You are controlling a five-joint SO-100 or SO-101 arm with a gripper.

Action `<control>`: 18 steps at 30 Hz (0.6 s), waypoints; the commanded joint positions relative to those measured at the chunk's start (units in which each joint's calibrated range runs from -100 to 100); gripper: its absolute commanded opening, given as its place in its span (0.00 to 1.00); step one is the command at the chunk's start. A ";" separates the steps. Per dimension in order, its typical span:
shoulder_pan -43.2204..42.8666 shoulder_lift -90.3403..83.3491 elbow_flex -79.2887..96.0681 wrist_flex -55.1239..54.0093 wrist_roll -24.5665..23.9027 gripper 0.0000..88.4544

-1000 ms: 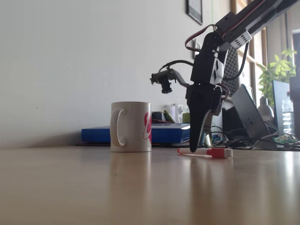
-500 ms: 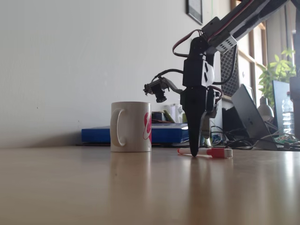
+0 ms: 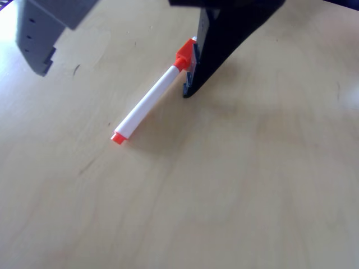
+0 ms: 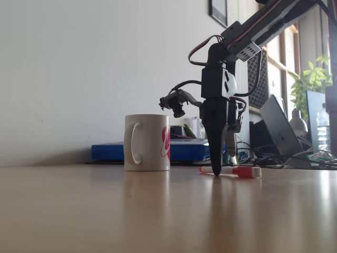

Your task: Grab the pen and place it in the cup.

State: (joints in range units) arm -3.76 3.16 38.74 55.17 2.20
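Observation:
The pen (image 3: 148, 101) lies flat on the wooden table, white barrel with a red-orange cap beside the black finger and a small red plug at the other end. In the fixed view the pen (image 4: 234, 171) lies to the right of the white cup (image 4: 147, 142), which stands upright with its handle to the left and a pink-red logo. My gripper (image 4: 224, 164) points straight down over the pen's left part. It is open: the black finger (image 3: 205, 61) rests its tip on the table against the cap's side, and the grey finger (image 3: 39, 33) stands far off across the pen.
A blue flat box (image 4: 179, 150) lies behind the cup by the wall. A laptop (image 4: 281, 132), cables, a plant (image 4: 310, 79) and a bottle (image 4: 322, 129) crowd the right background. The table (image 4: 105, 211) runs bare in front.
The arm has swung a little left and the gripper has turned more upright, its black fingertip coming down to the table by the pen. Pen and cup have not moved.

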 commanded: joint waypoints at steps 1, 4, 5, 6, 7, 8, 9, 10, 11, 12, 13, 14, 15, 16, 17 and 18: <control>0.55 0.58 0.15 -0.42 -0.31 0.53; 0.55 0.83 0.05 -0.42 -0.31 0.43; 0.55 0.83 0.05 -0.42 -0.31 0.39; 0.55 0.83 0.05 -0.42 -0.31 0.35; 0.55 0.83 0.05 -0.42 -0.31 0.32; 0.55 0.83 0.05 -0.42 -0.31 0.29; 0.55 0.83 0.05 -0.42 -0.31 0.26; 0.55 0.83 0.05 -0.42 -0.31 0.23; 0.55 0.83 0.05 -0.42 -0.31 0.21; 0.55 0.83 0.05 -0.42 -0.31 0.19; 0.55 0.83 0.05 -0.42 -0.31 0.18; 0.55 0.83 0.05 -0.42 -0.31 0.16; 0.55 0.83 0.05 -0.42 -0.31 0.15; 0.55 0.83 0.05 -0.42 -0.31 0.14; 0.55 0.83 0.05 -0.42 -0.31 0.12; 0.55 0.83 0.05 -0.42 -0.31 0.11</control>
State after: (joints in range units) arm -3.25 3.58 38.12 54.41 2.05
